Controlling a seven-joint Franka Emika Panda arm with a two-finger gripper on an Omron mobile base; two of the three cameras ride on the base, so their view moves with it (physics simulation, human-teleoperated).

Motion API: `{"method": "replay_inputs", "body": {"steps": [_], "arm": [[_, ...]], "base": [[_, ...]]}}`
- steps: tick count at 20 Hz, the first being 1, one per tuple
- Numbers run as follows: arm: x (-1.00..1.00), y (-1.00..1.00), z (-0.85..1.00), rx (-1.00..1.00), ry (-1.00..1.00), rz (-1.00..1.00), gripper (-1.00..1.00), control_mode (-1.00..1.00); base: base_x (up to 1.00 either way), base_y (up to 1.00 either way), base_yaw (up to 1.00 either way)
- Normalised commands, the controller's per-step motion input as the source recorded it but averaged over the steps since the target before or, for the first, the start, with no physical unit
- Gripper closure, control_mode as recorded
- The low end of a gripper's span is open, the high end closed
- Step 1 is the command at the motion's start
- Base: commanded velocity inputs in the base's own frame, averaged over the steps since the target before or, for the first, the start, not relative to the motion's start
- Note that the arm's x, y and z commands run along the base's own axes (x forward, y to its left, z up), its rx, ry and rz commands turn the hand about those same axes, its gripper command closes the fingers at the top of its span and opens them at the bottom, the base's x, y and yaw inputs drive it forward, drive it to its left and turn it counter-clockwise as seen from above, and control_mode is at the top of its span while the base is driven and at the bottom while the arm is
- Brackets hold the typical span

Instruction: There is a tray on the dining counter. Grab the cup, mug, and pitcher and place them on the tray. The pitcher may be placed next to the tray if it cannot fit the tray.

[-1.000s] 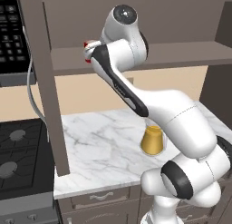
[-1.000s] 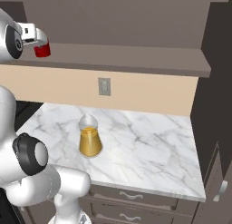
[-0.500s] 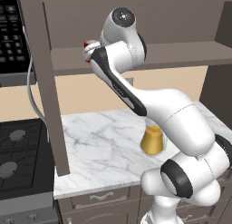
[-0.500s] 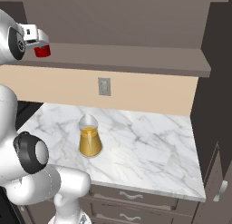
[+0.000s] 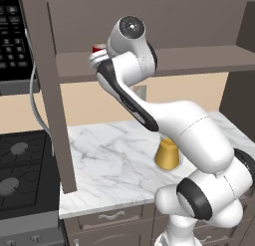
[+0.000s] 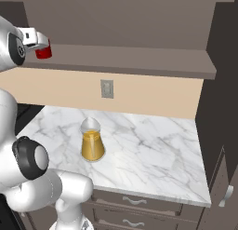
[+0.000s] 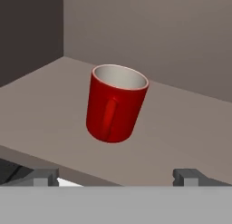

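A white robot arm [image 5: 149, 115] reaches up to a grey-brown shelf [image 6: 139, 59] above a kitchen counter, its gripper [image 7: 115, 175] level with the red mug [image 7: 115, 103] that stands upright there near the shelf's left end. In the hand view the two finger tips [image 7: 45, 175] stand wide apart at the shelf's front edge, spread to either side of the mug and short of it, holding nothing; the mug's handle faces the camera and its pale inside shows at the rim. From the right base view the mug [image 6: 43, 52] sits at the far left end of the shelf, just beside the hand. Below, on a white grey-veined marble countertop [image 6: 148, 150], the clear glass pitcher [image 6: 91, 140] with orange-yellow liquid stands upright, well apart from the mug and alone on the stone; in the left base view the arm's forearm covers its neck, leaving the amber base [image 5: 168, 154] showing. A grey wall outlet [image 6: 107, 89] sits on the beige backsplash behind it. To the left a dark upright post [image 5: 52, 90] rises from the counter's edge, beside a black stovetop [image 5: 22, 170] and a black microwave panel [image 5: 12, 38]. Drawers with curved handles [image 6: 130, 201] run beneath the marble.
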Motion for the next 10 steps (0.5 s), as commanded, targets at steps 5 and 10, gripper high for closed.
{"method": "replay_inputs", "body": {"steps": [5, 10], "arm": [[0.11, 0.04, -0.03, 0.04, -0.07, 0.00, -1.00, -1.00], [0.16, 0.04, -0.04, 0.02, -0.04, 0.00, -1.00, -1.00]], "base": [[0.00, 0.00, 0.00], [0.00, 0.00, 0.00]]}}
